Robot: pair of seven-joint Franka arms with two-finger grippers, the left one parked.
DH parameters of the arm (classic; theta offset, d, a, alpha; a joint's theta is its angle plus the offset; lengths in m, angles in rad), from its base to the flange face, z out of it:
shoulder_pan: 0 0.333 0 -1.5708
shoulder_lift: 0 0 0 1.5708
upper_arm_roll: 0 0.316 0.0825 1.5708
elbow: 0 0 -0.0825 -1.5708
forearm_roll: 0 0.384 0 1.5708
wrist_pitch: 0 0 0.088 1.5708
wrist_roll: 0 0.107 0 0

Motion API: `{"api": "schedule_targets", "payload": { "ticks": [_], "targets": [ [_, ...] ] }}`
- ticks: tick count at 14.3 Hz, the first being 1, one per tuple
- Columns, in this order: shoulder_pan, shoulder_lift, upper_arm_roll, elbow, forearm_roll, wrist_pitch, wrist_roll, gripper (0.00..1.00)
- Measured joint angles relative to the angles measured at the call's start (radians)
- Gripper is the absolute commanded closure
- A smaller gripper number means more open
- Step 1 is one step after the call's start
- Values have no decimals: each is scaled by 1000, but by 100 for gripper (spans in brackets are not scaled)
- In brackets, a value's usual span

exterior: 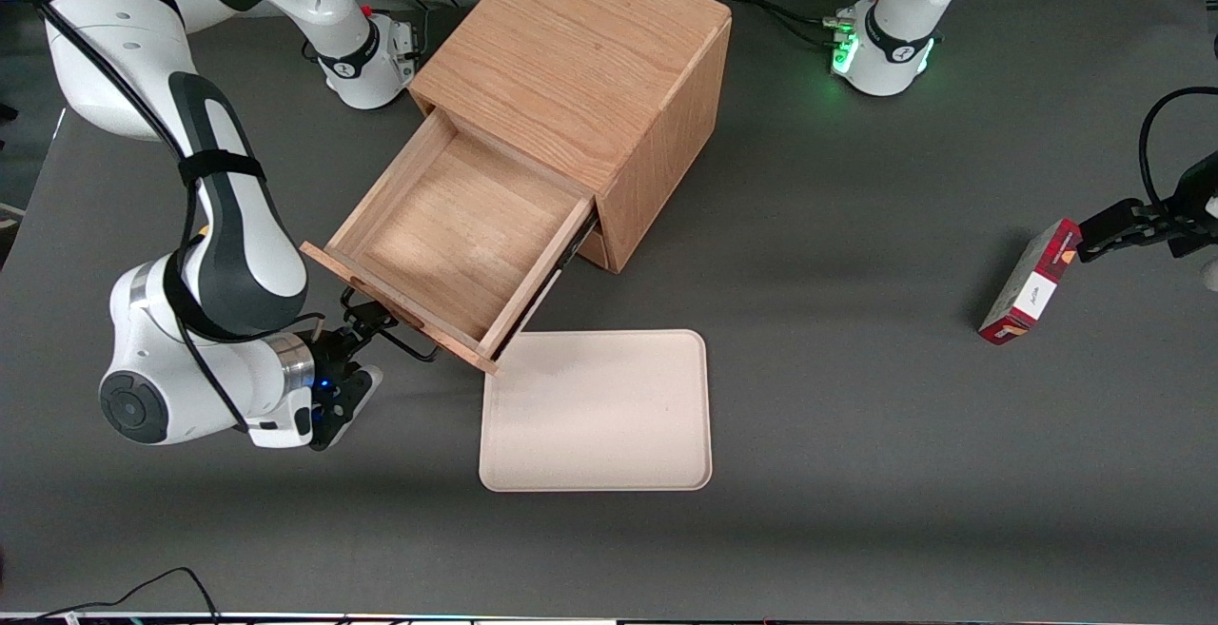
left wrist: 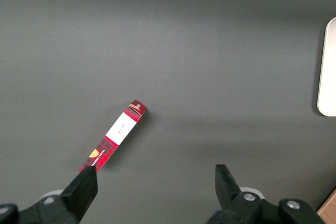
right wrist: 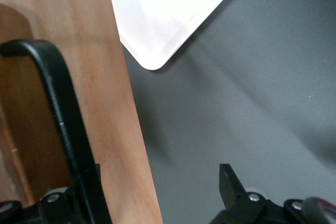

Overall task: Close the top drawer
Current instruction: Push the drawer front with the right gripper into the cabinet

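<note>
Oak top drawer fully out; your tool spread wide, holding nothing, one finger against its black handle: next, push toward one o'clock.

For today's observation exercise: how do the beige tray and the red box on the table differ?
The beige tray is broad, plain and lies flat in front of the open top drawer; the red box is narrow, patterned and lies toward the parked arm's end. The end effector is at the drawer handle. Both rest on the table.
</note>
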Motion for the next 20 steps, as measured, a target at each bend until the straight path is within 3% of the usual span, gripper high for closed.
{"api": "schedule_targets", "payload": {
  "ticks": [9,20],
  "targets": [
    [-7,-75,7,-87,66,6,70,0],
    [-7,-250,34,-375,146,101,132,0]
  ]
}}
